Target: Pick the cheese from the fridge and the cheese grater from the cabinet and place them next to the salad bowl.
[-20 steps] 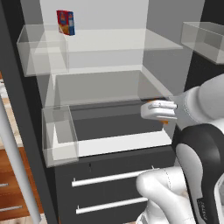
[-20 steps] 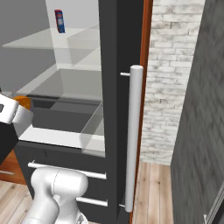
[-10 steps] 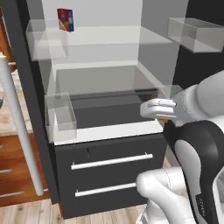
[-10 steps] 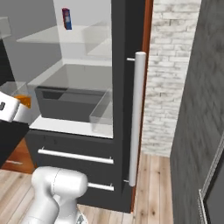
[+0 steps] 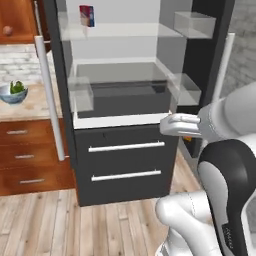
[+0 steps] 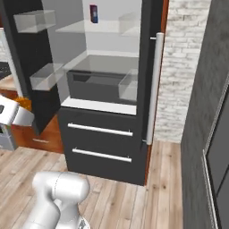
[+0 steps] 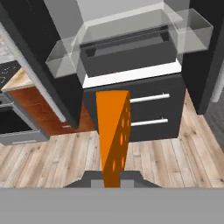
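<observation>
My gripper [image 7: 112, 178] is shut on the cheese [image 7: 113, 131], an orange wedge with holes that stands up between the fingertips in the hand view. A sliver of the cheese [image 5: 187, 139] shows under the white hand in the left base view, in front of the open fridge [image 5: 125, 100]. On the right base view the cheese [image 6: 24, 103] shows at the far left. The salad bowl [image 5: 13, 92] with green leaves sits on the counter left of the fridge. Above it is the reddish-brown cabinet [image 5: 17, 17]. The cheese grater is out of view.
A red-and-blue box [image 5: 87, 15] stands on the fridge's top shelf. The open fridge door's long silver handle [image 5: 47, 95] hangs between the fridge and the bowl. Dark drawers [image 5: 125, 160] sit below the shelves. A brick wall [image 6: 185, 67] lies to the right, wooden floor below.
The whole picture has shifted: the base has backed away from the fridge, which now looks smaller, and the bowl has come into view. The cheese stays in my shut gripper.
</observation>
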